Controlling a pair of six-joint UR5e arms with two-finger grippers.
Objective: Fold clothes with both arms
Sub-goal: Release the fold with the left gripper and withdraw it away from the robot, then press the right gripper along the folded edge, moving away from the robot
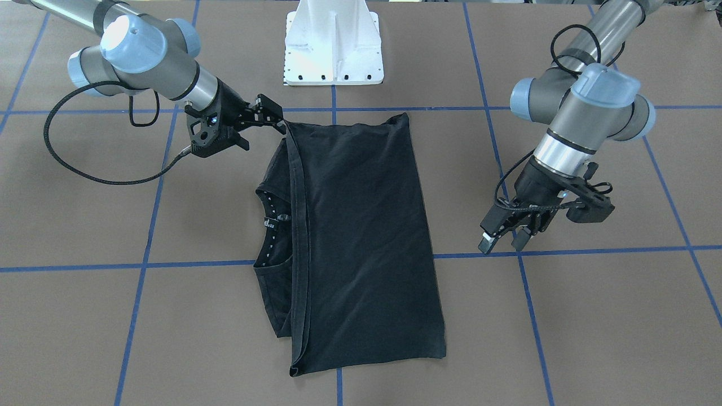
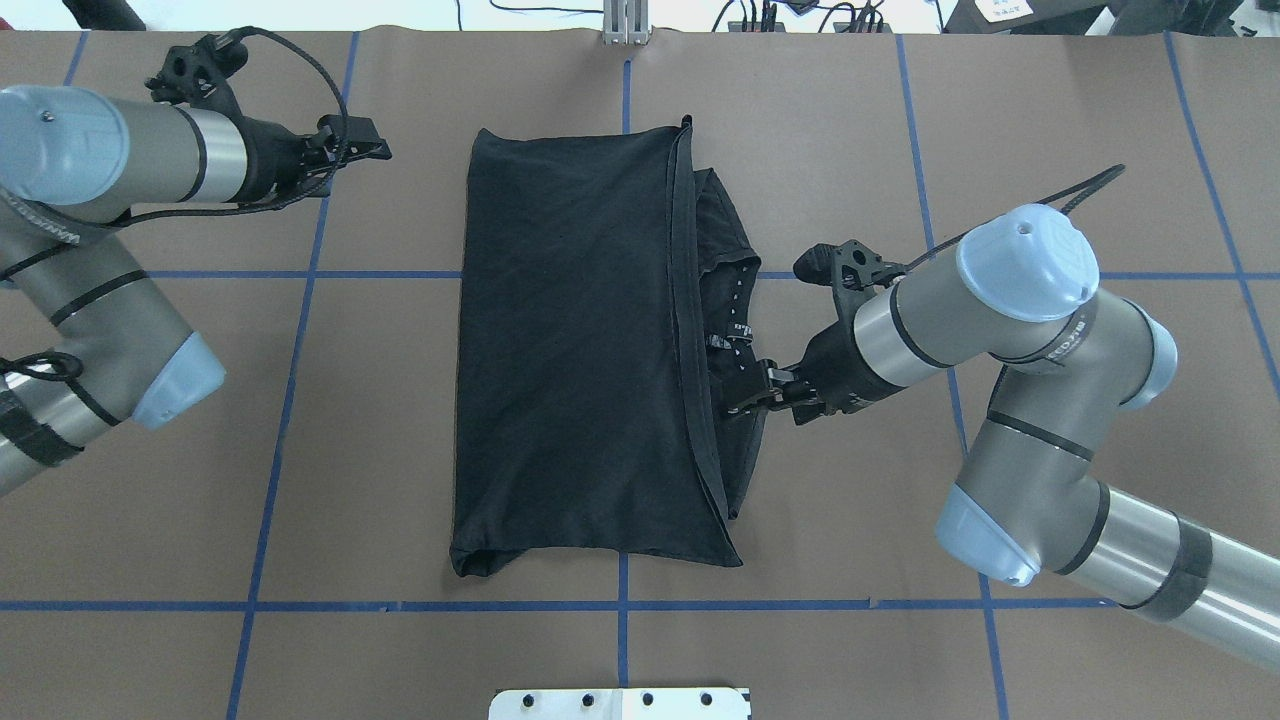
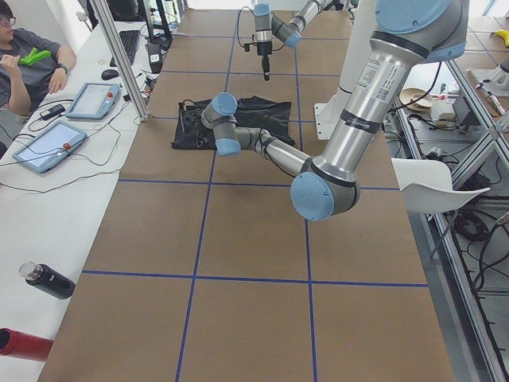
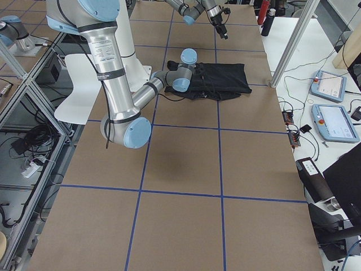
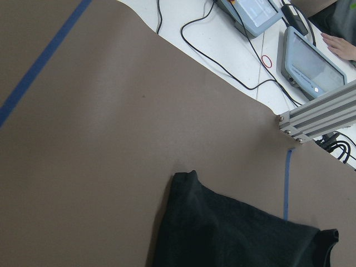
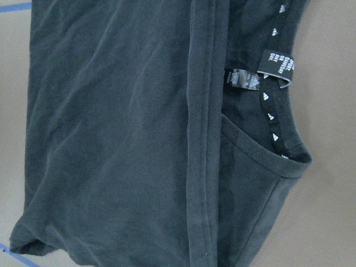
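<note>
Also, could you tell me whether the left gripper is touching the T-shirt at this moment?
Apart. The overhead view shows a strip of bare brown table between the left gripper and the nearest edge of the T-shirt; the front-facing view shows the same gap.

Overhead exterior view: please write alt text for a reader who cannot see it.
A black T-shirt lies folded on a brown table with blue tape lines, its collar showing on the view's right. The right gripper is at that collar side; the left gripper is apart from the shirt, at upper left.
</note>
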